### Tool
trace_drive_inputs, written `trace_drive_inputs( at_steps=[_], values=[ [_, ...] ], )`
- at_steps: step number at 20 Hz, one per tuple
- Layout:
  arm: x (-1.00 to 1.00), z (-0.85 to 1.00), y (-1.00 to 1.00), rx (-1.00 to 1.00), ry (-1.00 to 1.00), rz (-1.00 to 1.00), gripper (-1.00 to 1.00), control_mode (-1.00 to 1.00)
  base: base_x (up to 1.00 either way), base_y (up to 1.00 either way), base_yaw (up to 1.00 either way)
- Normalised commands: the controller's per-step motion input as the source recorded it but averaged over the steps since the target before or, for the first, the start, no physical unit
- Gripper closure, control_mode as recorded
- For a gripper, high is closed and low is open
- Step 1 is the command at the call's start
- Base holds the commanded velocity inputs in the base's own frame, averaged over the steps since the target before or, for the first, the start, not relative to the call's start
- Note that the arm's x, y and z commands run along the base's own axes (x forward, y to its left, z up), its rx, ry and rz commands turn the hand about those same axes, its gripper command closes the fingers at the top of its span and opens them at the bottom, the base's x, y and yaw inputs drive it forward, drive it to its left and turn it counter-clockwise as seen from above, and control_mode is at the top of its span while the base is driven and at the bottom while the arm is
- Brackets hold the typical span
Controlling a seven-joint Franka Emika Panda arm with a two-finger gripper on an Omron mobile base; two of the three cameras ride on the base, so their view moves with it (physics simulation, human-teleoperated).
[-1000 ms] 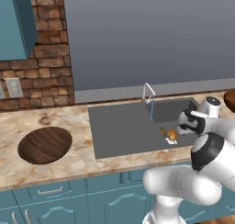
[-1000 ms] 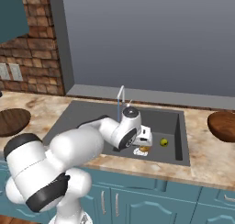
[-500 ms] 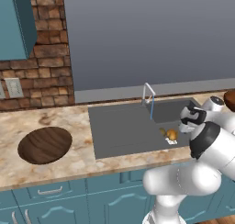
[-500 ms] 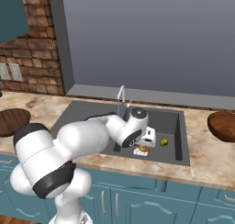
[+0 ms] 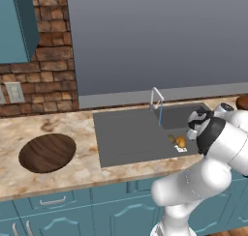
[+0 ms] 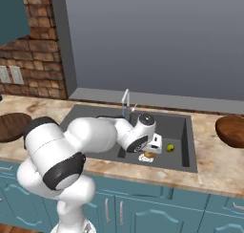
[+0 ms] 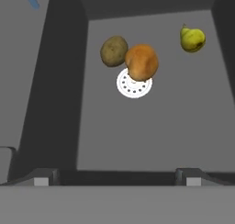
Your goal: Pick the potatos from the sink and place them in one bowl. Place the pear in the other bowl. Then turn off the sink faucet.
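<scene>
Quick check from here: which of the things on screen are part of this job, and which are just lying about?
Job: orange potato, olive potato, pear, sink, faucet, dark bowl, reddish bowl, open gripper.
Lying about: wall outlet, drain, cabinet.

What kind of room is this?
A kitchen, it seems. There is a sink with a faucet in a stone counter, teal cupboards below, and a wooden bowl.
</scene>
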Motion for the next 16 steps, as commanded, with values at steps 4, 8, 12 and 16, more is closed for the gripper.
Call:
trace_drive_inputs(
  at_steps=[4, 8, 12, 16],
  values=[
    [0.14, -0.19, 0.0, 0.0, -0.05, 0.0, -1.0, -1.0, 0.0, 0.0, 0.0],
    [0.14, -0.18, 0.0, 0.0, -0.02, 0.0, -1.0, -1.0, 0.0, 0.0, 0.0],
    [0.2, -0.15, 0.0, 0.0, 0.0, 0.0, -1.0, -1.0, 0.0, 0.0, 0.0],
    [0.21, -0.11, 0.0, 0.0, 0.0, 0.0, -1.0, -1.0, 0.0, 0.0, 0.0]
  ],
)
